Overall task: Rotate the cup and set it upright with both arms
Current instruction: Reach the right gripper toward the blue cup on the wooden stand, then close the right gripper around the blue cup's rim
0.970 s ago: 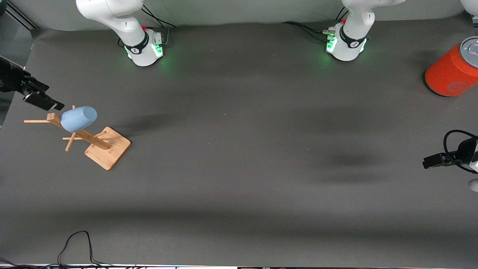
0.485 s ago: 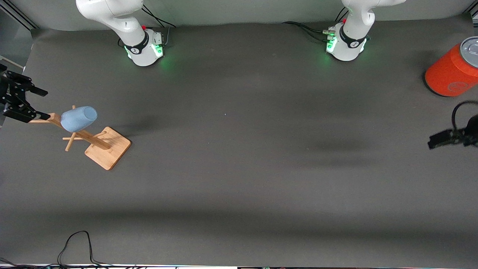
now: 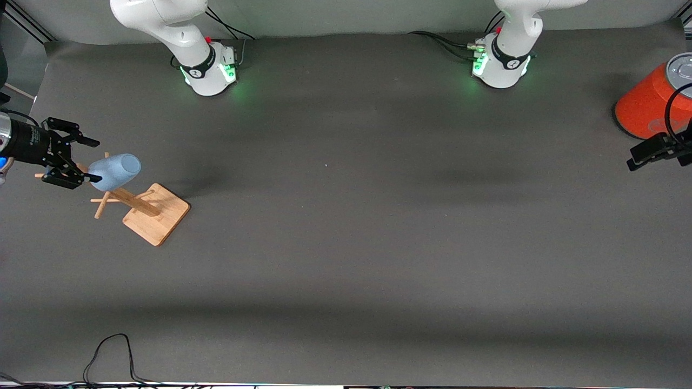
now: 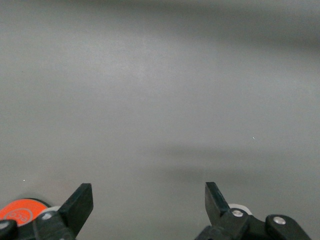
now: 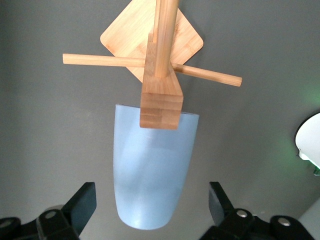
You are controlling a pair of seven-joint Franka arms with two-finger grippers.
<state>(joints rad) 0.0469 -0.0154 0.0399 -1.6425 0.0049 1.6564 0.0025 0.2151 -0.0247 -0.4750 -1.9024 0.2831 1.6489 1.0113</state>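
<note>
Your right arm reached out from its base toward its own end of the tabletop, wrist turned so the forearm lay roughly level. Your right hand (image 3: 81,160) hung there with its two black fingers (image 5: 82,202) spread wide apart, gripping nothing, the fingertips pointing mostly down toward the cup on the wooden stand. Your left arm stretched toward its own end of the tabletop. Your left hand (image 4: 149,204) was up in the air over bare tabletop, its fingers (image 4: 80,201) likewise spread wide with nothing between them.

Red can (image 3: 651,102) cut by frame edge
</note>
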